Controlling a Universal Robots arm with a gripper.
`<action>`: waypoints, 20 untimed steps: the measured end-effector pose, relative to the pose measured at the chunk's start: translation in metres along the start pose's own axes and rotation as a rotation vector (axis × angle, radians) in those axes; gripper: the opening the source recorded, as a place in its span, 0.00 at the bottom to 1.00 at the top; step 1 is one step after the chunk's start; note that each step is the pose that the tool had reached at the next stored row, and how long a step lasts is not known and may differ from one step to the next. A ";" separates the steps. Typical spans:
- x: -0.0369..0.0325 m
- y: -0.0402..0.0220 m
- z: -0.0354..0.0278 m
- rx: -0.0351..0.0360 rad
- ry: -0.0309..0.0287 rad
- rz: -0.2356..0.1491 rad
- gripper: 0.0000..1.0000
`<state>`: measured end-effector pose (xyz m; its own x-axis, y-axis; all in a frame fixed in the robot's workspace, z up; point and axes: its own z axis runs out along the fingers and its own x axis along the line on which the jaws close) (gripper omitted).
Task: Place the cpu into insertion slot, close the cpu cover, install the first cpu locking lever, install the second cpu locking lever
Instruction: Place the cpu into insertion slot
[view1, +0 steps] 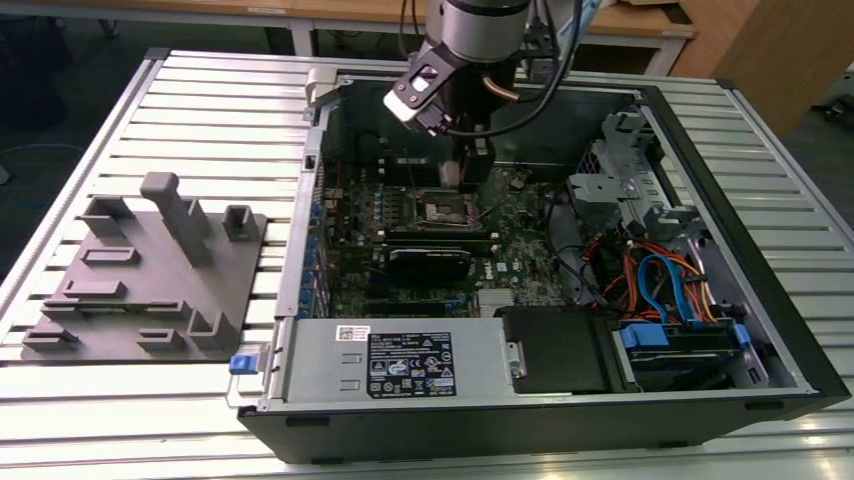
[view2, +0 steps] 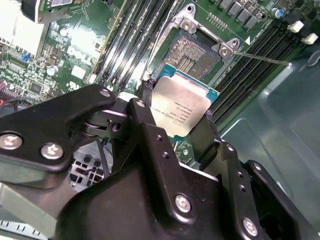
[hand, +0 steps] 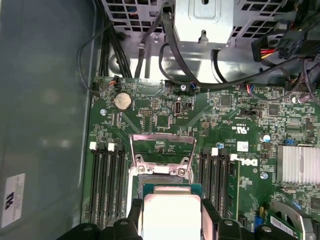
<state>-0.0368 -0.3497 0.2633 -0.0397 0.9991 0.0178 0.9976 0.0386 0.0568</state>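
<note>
Black two-fingered pincer (view2: 176, 114) on the robot arm clamps the cpu (view2: 186, 100), a small flat square chip with a dull silver-grey metal top and a green edge, by two opposite sides. In both wrist views the chip sits squarely between the fingers. In the first wrist view the pincer (hand: 172, 220) holds the cpu (hand: 171, 212) just over the nearer edge of the insertion slot (hand: 161, 176), a small square dark socket with a silvery rim set into the green circuit board (hand: 150, 115). The chip is not seated. The second wrist view shows the insertion slot (view2: 192, 52) open, its field of fine contacts exposed, and a thin silvery wire lever (view2: 260, 58) sticking out from one corner. The cpu cover (hand: 162, 136), a thin square silvery metal frame, stands swung up on the side of the socket away from the pincer. Long black memory slots (hand: 106, 185) flank the socket on both sides.

From the exterior view's left, a grey moulded fixture plate (view1: 147, 270) with upright posts lies on the pale slatted table (view1: 80, 420), just beside the black computer case (view1: 534, 430), which lies open on its side. Inside the case the pincer (view1: 470, 176) hangs close over the insertion slot (view1: 438, 210) near the middle of the circuit board (view1: 514, 265). A silver labelled metal box (view1: 387, 365) sits along the case's near wall. Toward the exterior view's right, blue and orange cables (view1: 654, 280) run among grey metal drive brackets.
</note>
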 end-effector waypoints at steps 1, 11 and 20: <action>0.0001 -0.0005 0.0018 0.0000 0.0000 0.000 0.54; 0.0057 -0.0096 0.0195 0.0000 -0.0003 0.005 0.54; 0.0060 -0.0107 0.0357 -0.0001 -0.0003 0.007 0.54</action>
<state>-0.0457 -0.3434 0.2272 -0.0332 0.9993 0.0179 0.9979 0.0321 0.0567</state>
